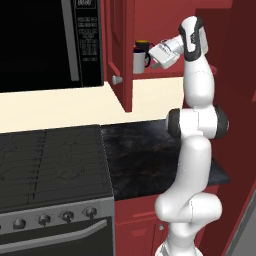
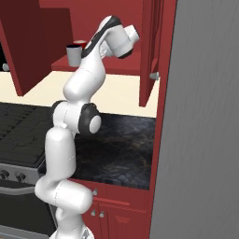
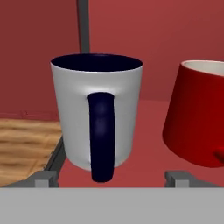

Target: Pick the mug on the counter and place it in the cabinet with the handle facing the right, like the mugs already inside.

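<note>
The mug [image 3: 97, 116] stands upright on the red shelf of the cabinet [image 1: 165, 72], directly ahead of the gripper [image 3: 113, 178] in the hand view. Its dark handle [image 3: 101, 136] faces straight toward the camera, at six o'clock of the mug body, and reaches down between the two fingertips [image 3: 43, 179]. The jaws stand wide, one tip at each side of the mug's base, neither touching it; the mug rests free on the shelf.

At three o'clock of the mug, just beside it and apart, stands the red mug [image 3: 197, 118]. In the left base view the white mug [image 1: 138, 62] sits near the shelf's front edge, with the black mug [image 1: 143, 46] behind it at twelve o'clock, and the gripper [image 1: 156, 56] hangs at the mug's three o'clock side. The open cabinet door [image 1: 122, 50] stands at nine o'clock of the mug, close to it. In the hand view, a grey vertical strip runs behind the mug and the shelf's edge falls off at eight o'clock.

Below, the counter [image 1: 150, 150] lies bare beside the stove [image 1: 50, 165].
</note>
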Available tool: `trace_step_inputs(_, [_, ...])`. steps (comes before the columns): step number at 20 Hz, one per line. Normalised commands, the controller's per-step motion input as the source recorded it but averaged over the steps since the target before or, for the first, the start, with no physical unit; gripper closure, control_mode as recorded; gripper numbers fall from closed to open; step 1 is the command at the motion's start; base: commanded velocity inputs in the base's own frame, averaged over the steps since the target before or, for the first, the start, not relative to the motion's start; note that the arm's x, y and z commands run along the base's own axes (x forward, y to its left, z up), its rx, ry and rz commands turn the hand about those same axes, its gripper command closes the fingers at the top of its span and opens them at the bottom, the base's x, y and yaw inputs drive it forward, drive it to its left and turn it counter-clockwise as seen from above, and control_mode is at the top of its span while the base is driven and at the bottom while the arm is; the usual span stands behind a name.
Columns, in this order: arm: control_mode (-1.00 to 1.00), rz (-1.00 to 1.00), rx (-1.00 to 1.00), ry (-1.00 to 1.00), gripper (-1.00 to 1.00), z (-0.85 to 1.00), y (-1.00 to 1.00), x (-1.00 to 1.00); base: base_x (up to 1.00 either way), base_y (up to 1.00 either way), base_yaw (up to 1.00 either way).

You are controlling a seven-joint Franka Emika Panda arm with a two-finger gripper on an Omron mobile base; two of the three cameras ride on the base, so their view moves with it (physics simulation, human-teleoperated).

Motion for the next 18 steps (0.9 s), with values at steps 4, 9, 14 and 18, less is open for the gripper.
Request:
trace_step_inputs(4, [-1.0, -0.05, 0.0, 0.0, -1.0, -0.01, -0.19, 0.0, 0.0, 0.0, 0.0])
trace_step_inputs(9, [-1.0, -0.04, 0.0, 0.0, -1.0, 0.0, -0.16, 0.0, 0.0, 0.0, 0.0])
trace_step_inputs(14, [-1.0, -0.01, 0.0, -0.03, -1.0, -0.01, 0.0, -0.04, 0.0, 0.0, 0.0])
trace_step_inputs(18, [-1.0, 0.0, 0.0, -0.01, -1.0, 0.0, 0.0, -0.03, 0.0, 0.0, 0.0])
